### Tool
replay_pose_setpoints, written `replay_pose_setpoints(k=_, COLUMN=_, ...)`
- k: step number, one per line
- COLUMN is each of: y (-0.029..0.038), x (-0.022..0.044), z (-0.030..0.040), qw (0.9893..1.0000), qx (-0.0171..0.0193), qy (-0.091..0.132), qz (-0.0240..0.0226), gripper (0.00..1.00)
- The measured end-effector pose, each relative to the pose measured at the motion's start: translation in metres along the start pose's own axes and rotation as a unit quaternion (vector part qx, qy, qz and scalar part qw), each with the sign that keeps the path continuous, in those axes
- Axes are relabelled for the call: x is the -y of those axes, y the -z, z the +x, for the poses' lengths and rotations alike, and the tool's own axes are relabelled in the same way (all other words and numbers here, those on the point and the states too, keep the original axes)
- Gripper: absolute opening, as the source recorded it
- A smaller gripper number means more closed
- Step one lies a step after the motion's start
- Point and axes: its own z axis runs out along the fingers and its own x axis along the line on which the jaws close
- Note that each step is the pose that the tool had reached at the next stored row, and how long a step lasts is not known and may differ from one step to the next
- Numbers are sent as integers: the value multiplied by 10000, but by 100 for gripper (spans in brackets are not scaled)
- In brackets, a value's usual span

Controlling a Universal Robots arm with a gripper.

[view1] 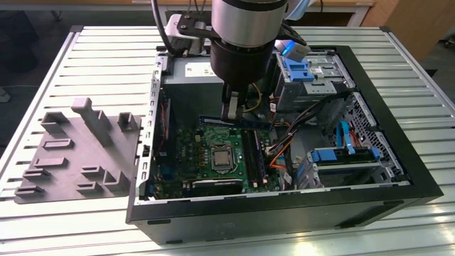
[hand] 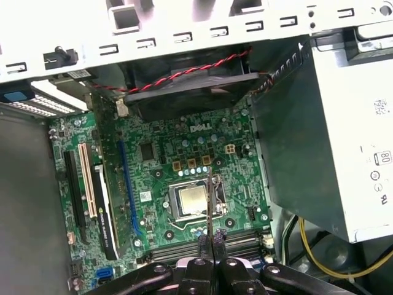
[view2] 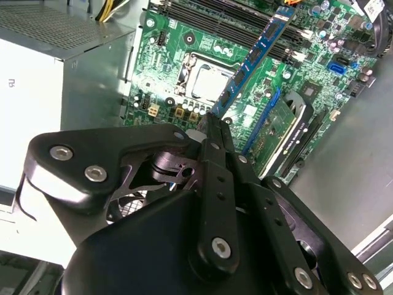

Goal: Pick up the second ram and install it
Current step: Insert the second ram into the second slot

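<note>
Black claw [view2: 212, 123] tips are partly hidden by its own linkage. The claw is clamped near the middle of the long bluish-green memory stick [view2: 252, 61], held over the green motherboard [view2: 163, 67].

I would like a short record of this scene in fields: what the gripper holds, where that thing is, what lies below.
gripper: black metal gripper, shut on the stick
held: long thin bluish-green memory stick with dark chips
place: in the air above the green motherboard, inside the open black computer case
slots: long black memory slots, stick turned across them, not seated
</note>
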Motion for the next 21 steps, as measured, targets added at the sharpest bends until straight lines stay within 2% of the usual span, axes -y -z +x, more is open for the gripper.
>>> replay_pose_setpoints(k=21, y=-5, x=0, z=0, qw=9996, qx=10, qy=-283, qz=15, gripper=11)
